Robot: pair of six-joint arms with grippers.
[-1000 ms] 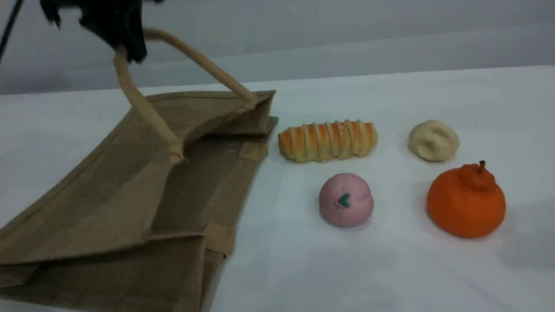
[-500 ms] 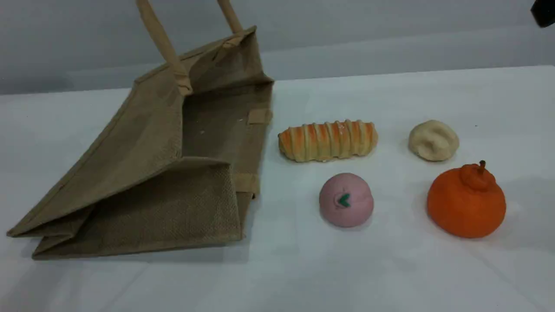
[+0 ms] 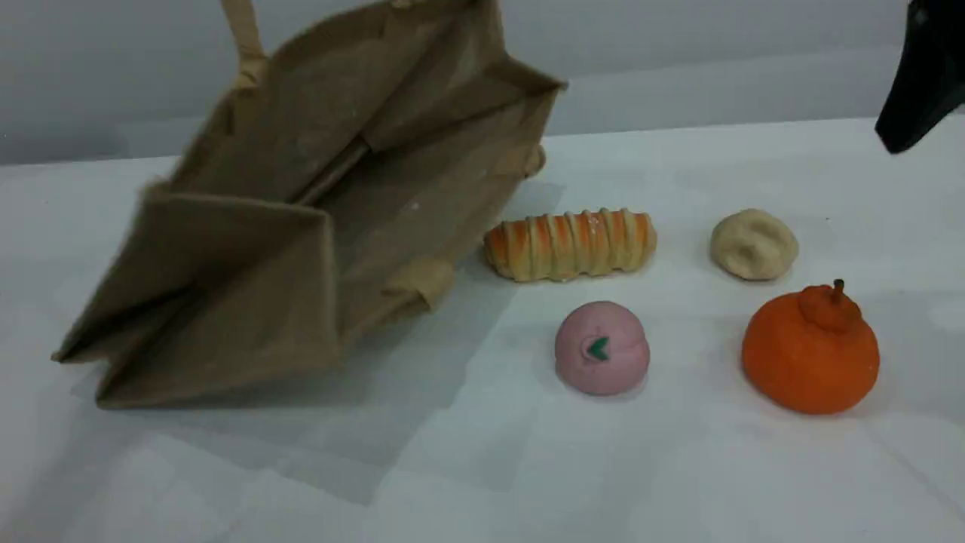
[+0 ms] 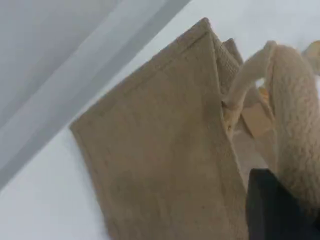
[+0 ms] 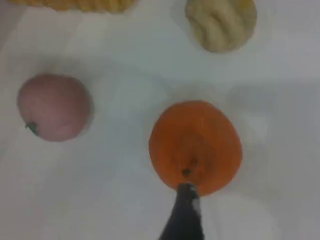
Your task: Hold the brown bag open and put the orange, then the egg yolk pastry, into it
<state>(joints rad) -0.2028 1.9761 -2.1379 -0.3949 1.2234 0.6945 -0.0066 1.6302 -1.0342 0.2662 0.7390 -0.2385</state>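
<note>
Scene view showed my right gripper (image 3: 916,83) hanging high at the upper right, jaws closed and empty, above the orange (image 3: 810,351). My left gripper (image 4: 275,210) was clamped shut on a handle (image 4: 295,125) of the brown bag (image 3: 301,219), whose top was lifted, its bottom end near the table (image 3: 678,467) and its mouth gaping toward the food. I saw the orange upright, knobbed and stemmed, just in front of the egg yolk pastry (image 3: 754,244). A pink ball (image 3: 601,348) and a striped bread roll (image 3: 569,243) lay between them and the bag, with bare table in front.
</note>
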